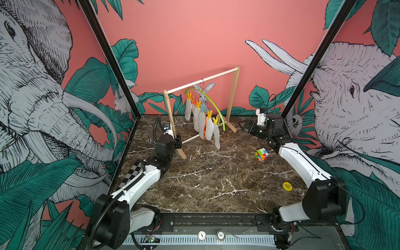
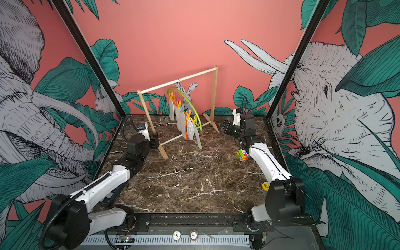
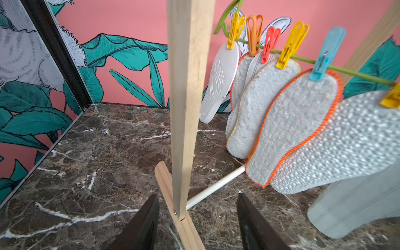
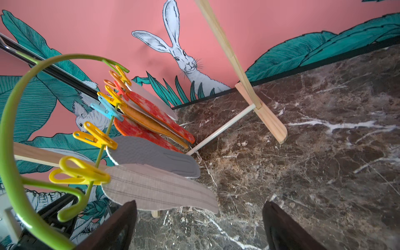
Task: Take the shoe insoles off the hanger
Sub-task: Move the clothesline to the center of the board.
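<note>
Chip "1" [image 1: 202,235], chip "100" [image 1: 220,235], "BIG BLIND" disc [image 1: 287,186]

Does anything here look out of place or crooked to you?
Two things. The green hanger seems to hang askew from the rack's white bar, its insoles bunched and overlapping. And a colourful puzzle cube lies on the marble table, unrelated to the insoles.
</note>
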